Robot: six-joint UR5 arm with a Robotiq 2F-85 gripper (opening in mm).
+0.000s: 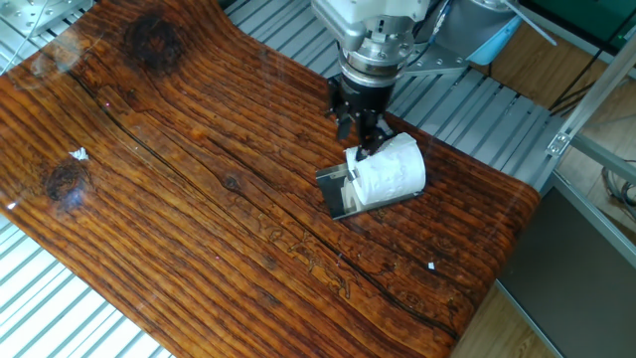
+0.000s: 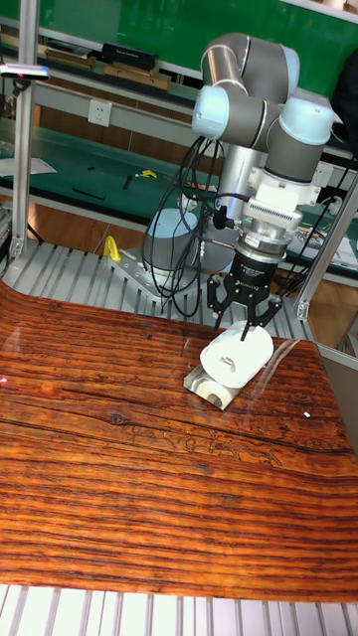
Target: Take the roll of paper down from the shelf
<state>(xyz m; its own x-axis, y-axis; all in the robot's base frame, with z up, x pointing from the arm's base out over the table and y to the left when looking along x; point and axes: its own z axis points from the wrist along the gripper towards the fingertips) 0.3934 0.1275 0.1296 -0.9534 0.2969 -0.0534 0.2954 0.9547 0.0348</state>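
**Roll on shelf, tool poised above it**

The roll of paper [image 1: 392, 173] lies on its side on the shelf [image 1: 334, 179], a small shiny grey metal plate resting flat on the wooden desk [image 1: 199, 199]. In the tall fixed view the roll [image 2: 237, 357] shows its hollow end toward the camera, and the shelf [image 2: 206, 387] sticks out beneath and in front of it. The roll covers most of the plate; only the near end of the plate and its raised edge are bare.

The tool [image 1: 361, 134] points straight down from the arm [image 2: 261, 119], directly above the far upper edge of the roll. In the tall fixed view the tool [image 2: 242, 315] has its two fingers [image 2: 218, 303] spread wide, one on each side, nothing between them. The fingertips sit just at the top of the roll; whether they touch the paper I cannot tell from either view.

A small white speck [image 1: 430, 265] lies on the desk, well apart from the shelf, toward the near right edge.
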